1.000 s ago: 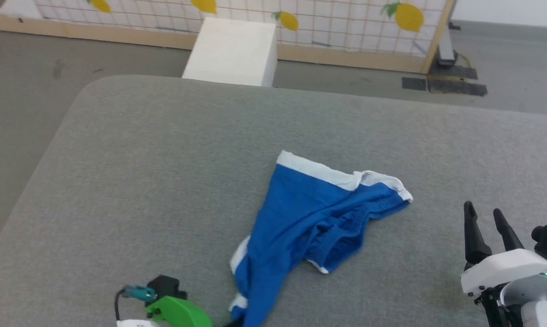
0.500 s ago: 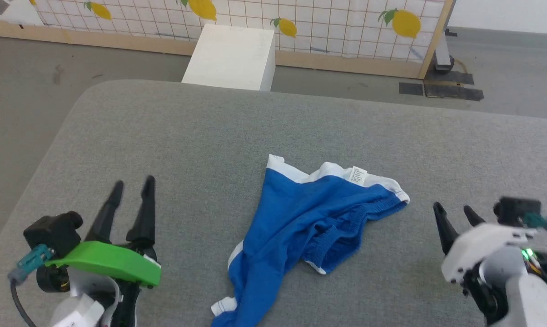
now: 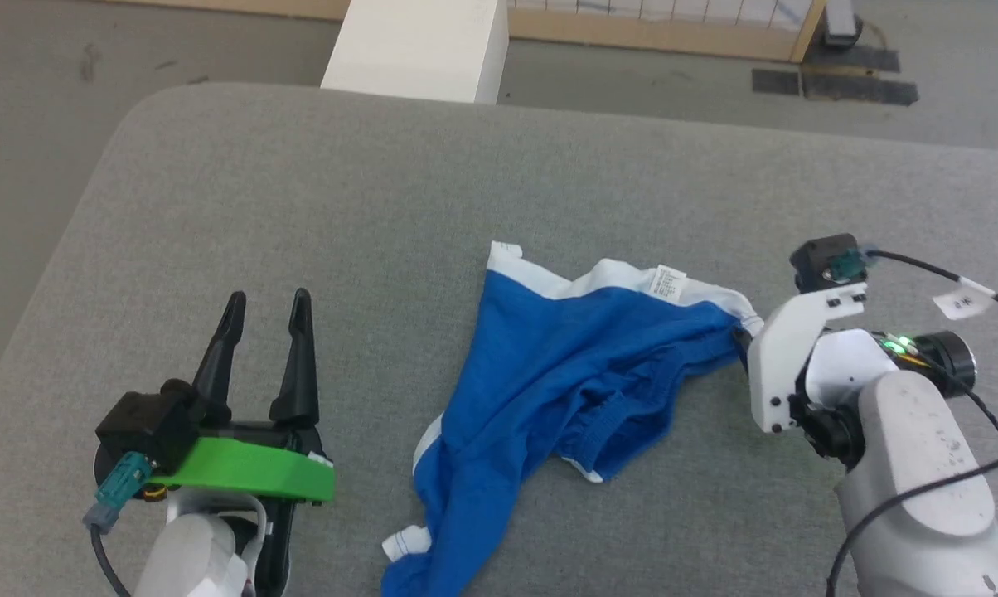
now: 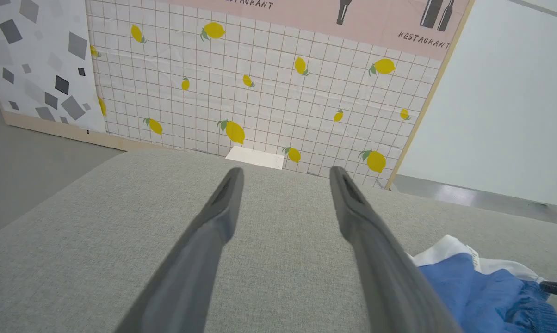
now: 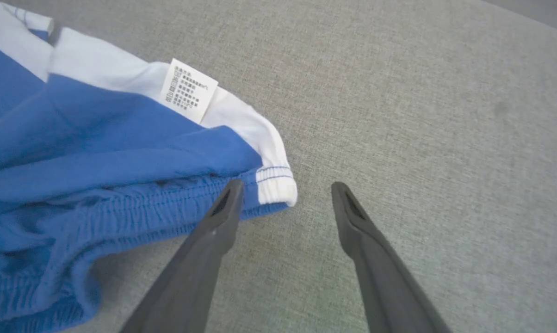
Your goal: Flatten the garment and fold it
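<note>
Quick update: the blue shorts [image 3: 565, 365] are lying crumpled in the middle of the grey table [image 3: 300, 191]. The white waistband [image 3: 549, 282] is on the far side with the little label [image 3: 669, 283] flipped up, and 1 leg trails toward my near edge.

Compared with 0.5 s ago, my right pincer [image 5: 287, 186] has swung in from the side, where it sat well apart from the cloth. Now it's right at the right-hand corner of the waistband. It's spread wide and holding nothing. In the right wrist view the white corner sits between my 2 fingers, and 1 fingertip [image 5: 230, 194] lies over the gathered blue hem. Can't tell if it's actually touching.

My left pincer [image 3: 268, 296] is wide and empty too, over bare table left of the shorts, pretty much where it was. The shorts haven't really shifted. My head tipped down as well, so the white box [image 3: 416, 41] beyond the table slid up in the head view.
</note>
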You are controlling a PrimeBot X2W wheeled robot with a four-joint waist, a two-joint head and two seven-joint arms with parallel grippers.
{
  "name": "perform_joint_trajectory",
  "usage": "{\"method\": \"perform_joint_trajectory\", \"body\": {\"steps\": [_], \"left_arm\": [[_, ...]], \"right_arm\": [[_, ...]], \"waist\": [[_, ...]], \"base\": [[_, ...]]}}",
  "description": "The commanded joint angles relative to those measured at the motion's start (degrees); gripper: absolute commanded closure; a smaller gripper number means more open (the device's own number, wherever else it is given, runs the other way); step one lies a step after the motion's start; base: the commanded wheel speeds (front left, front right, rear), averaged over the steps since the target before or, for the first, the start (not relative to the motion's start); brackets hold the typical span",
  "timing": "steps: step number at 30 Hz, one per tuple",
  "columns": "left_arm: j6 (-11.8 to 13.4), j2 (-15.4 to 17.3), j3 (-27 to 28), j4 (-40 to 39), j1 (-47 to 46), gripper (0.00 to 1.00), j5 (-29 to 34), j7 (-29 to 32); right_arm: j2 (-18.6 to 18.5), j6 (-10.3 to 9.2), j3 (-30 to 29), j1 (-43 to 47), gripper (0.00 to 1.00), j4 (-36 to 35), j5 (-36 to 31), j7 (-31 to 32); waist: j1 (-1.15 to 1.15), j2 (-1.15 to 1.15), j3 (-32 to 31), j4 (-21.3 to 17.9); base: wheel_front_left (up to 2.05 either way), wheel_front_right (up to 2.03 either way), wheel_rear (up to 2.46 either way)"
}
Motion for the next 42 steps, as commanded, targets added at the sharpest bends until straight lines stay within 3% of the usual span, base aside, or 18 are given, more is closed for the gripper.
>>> {"method": "perform_joint_trajectory", "body": {"steps": [1,6,7,9,14,23,32,38,42], "left_arm": [[-0.5,-0.5,0.6,-0.2,-1.2,0.00,0.6,-0.4],[-1.2,-1.5,1.8,-0.2,-1.7,0.00,1.3,-0.4],[-1.4,-1.6,2.1,-0.2,-1.8,0.00,1.5,-0.4],[-1.6,-1.9,2.5,0.1,-1.8,0.00,1.9,-0.4],[-1.9,-2.1,2.8,2.2,-1.4,0.00,1.8,-0.4],[-2.2,-1.1,1.0,5.9,-2.3,0.00,0.2,1.9],[-2.4,-0.1,-6.3,15.8,-19.0,0.00,-1.7,19.5],[-2.4,-0.8,-10.2,28.7,-31.2,0.00,-3.9,34.6],[-1.7,0.1,-12.1,35.5,-35.4,0.00,-2.5,41.0]], "right_arm": [[0.0,-0.08,0.6,-1.2,0.00,1.2,-0.7,0.3],[0.0,-0.08,2.5,-2.4,0.00,4.3,-0.9,1.3],[0.0,-0.08,2.6,-2.4,0.48,4.7,-0.7,1.1],[0.0,-0.08,3.2,-2.4,1.00,4.9,-0.1,0.2],[0.0,-0.08,2.7,-0.7,1.00,2.2,1.3,-2.8],[-0.1,-0.08,-6.1,9.0,1.00,-12.2,4.7,-3.0],[0.0,-0.08,-3.8,15.1,1.00,-20.9,11.3,-1.8],[0.0,-0.08,-0.3,14.7,1.00,-21.9,13.3,-2.5],[0.0,-0.08,1.9,13.9,1.00,-21.7,13.6,-3.1]], "waist": [[0.00,0.00,2.5,1.1],[0.00,0.00,3.9,0.9],[0.00,0.00,4.0,0.7],[0.00,0.00,3.8,0.2],[0.00,0.00,2.4,-1.7],[0.00,0.00,0.0,-6.7],[0.00,0.00,2.2,-11.2],[0.00,0.00,5.0,-14.4],[0.00,0.00,6.8,-16.3]], "base": [[0.00,0.00,0.00],[0.00,0.00,0.00],[0.00,0.00,0.00],[0.00,0.00,0.00],[0.00,0.00,0.00],[0.00,0.00,0.00],[0.00,0.00,0.00],[0.00,0.00,0.00],[0.00,0.00,0.00]]}}
